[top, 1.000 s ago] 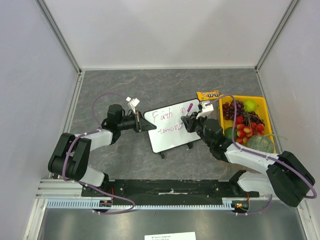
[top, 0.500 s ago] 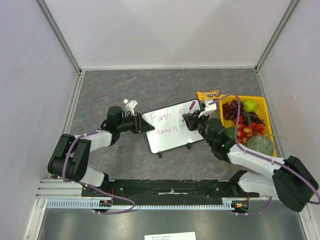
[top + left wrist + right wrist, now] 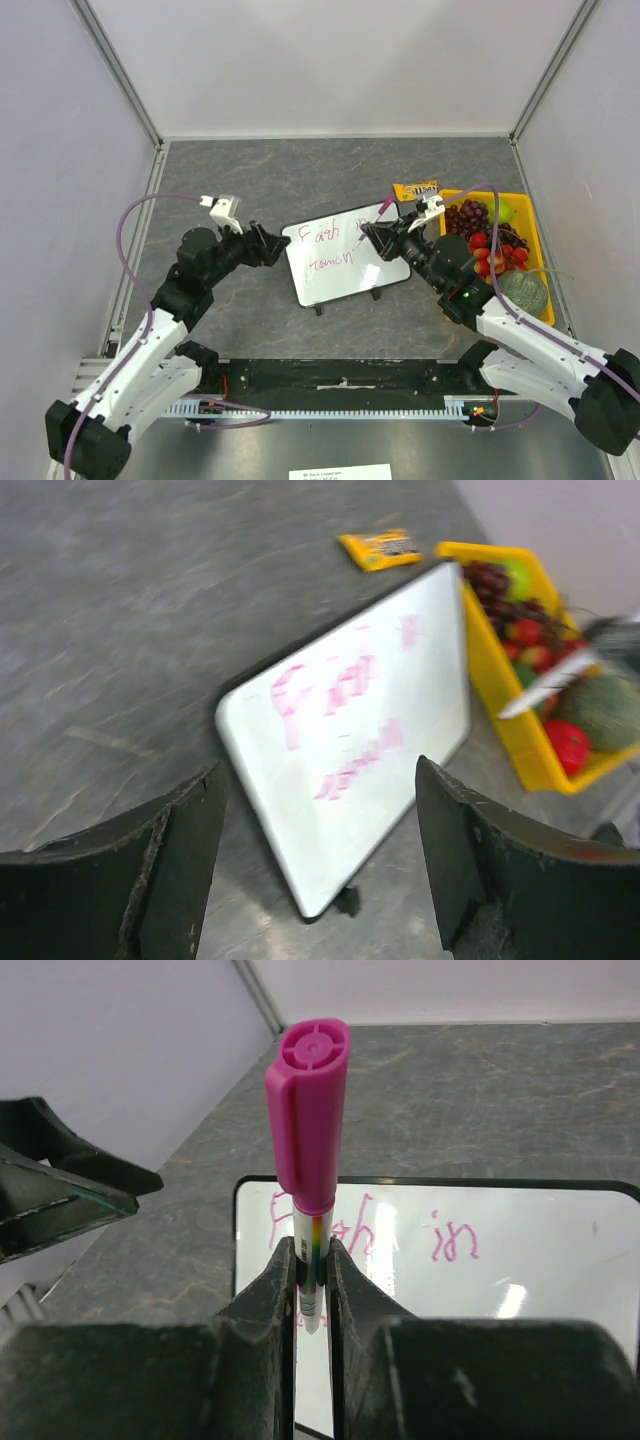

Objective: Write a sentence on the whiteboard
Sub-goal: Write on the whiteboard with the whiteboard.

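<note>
**Writing step, three views.** The whiteboard lies mid-table on its small feet, between the two arms. The sentence runs across it in pink, over two lines. The right gripper is clamped on the marker, pinching the barrel just below the magenta cap, with the pen over the board's upper right part. The left gripper stands with jaws spread and nothing between them, just beside the board's left edge.

We judge that, with the board unheld, strokes should be light and pressed down onto the surface rather than dragged sideways, or the board may slide. Bracing the left edge first would be safer.

From above we read the layout: both lines, the yellow bin of fruit to the right, and the candy packet beyond the board. Only the right wrist view makes "in" legible and shows the grip, with the pen's lower end visible between the fingers. The left wrist view, though blurred, alone confirms the empty jaws
</note>
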